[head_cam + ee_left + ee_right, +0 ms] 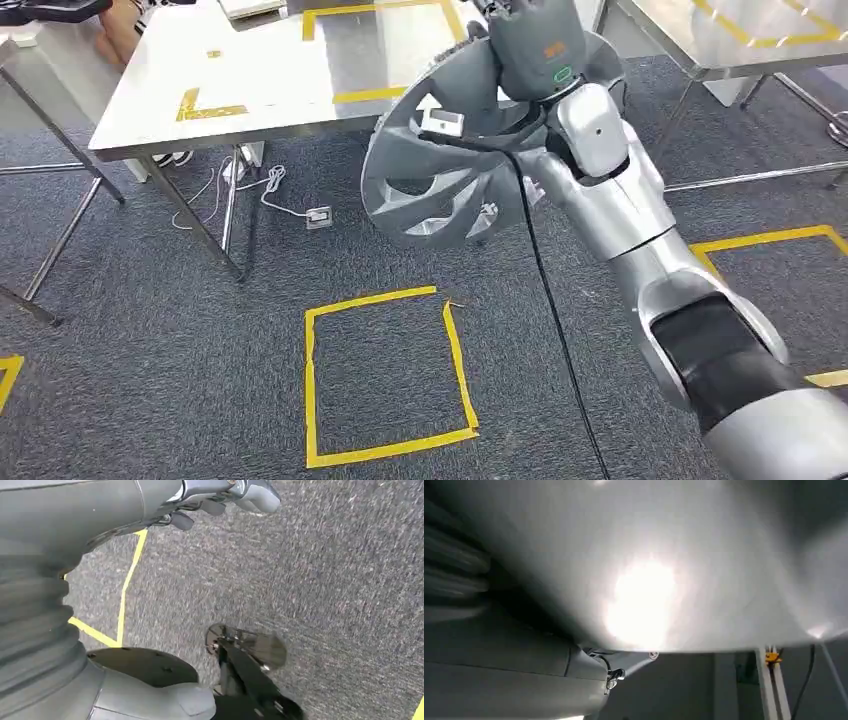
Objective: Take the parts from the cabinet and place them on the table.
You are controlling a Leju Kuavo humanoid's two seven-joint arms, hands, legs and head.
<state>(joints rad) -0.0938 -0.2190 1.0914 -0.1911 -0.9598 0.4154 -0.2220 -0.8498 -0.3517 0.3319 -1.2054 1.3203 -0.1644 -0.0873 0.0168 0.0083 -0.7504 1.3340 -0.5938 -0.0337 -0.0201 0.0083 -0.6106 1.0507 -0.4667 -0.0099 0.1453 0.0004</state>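
A large grey wheel-shaped part (450, 165) with curved spokes hangs in the air by the near right corner of the steel table (270, 80). My right hand (528, 55) grips it at its upper rim, and the part hides the fingers. A small white device on the end of a black cable sits in front of the part. In the right wrist view the part's smooth shiny surface (649, 580) lies close against the hand's ribbed cover (454, 580). My left hand (220, 502) hangs over the grey carpet with its fingers apart and nothing in them.
The table bears yellow tape marks (210, 108), and its legs stand at the left. A second steel table (740, 40) is at the back right. A yellow tape square (385, 375) marks the carpet in front. A white cable and plug (318, 216) lie under the table.
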